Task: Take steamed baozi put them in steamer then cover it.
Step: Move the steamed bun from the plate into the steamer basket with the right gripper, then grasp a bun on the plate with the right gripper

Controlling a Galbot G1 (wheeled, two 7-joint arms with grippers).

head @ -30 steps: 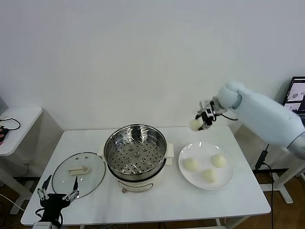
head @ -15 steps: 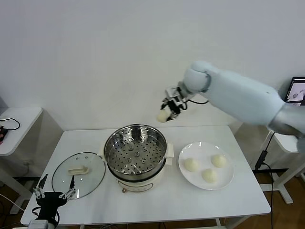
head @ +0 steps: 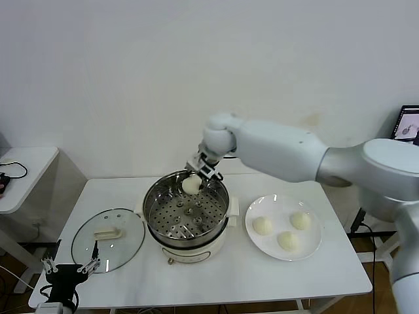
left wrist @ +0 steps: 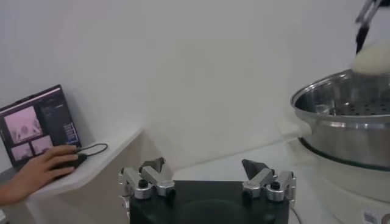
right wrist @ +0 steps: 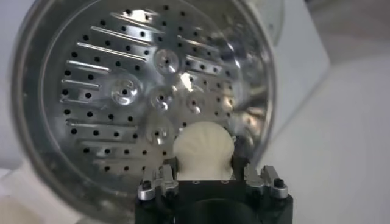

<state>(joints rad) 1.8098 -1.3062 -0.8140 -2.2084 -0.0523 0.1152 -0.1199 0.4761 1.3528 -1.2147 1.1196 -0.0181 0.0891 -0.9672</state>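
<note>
Our right gripper (head: 194, 176) has swung leftward from beside the plate (head: 313, 247) and now hangs over the steamer (head: 186, 210), arm stretched across, fingers clamped on one baozi (head: 191, 185). Our left gripper (head: 67, 267) waits open, low near the lid (head: 108, 234).

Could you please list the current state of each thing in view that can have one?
steamer: uncovered, perforated tray bare.
glass lid: off, lying flat on the table left of the steamer.
held baozi: gripped, above the steamer's far side.
right gripper: shut on that baozi.
left gripper: open, idle at the table's near left edge.
plate: carries three baozi.
</note>
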